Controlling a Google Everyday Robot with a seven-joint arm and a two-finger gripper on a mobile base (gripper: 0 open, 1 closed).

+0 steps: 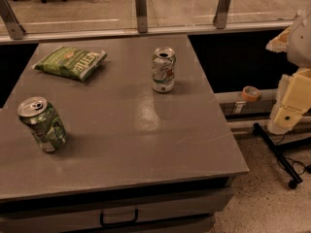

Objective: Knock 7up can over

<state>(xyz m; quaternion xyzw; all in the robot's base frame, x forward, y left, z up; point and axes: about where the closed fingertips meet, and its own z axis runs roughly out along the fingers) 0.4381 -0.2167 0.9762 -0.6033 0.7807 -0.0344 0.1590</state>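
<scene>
- The 7up can (164,70) is standing upright on the desk (146,144).
- The pincer (290,105) is hanging beyond the desk's right edge; I cannot tell its state.

- Dim, amber-tinted light is washing over the whole frame, and the floor (97,6) along the top is glowing brightest
- A soft patch of glare is shining at the centre of the table (121,149), just below the 7up can (164,70)
- The 7up can and the darker can (43,125) at the left are throwing short, faint shadows
- The gripper (287,111), at the right edge, is catching light, pale against the near-black gaps beside the table
</scene>
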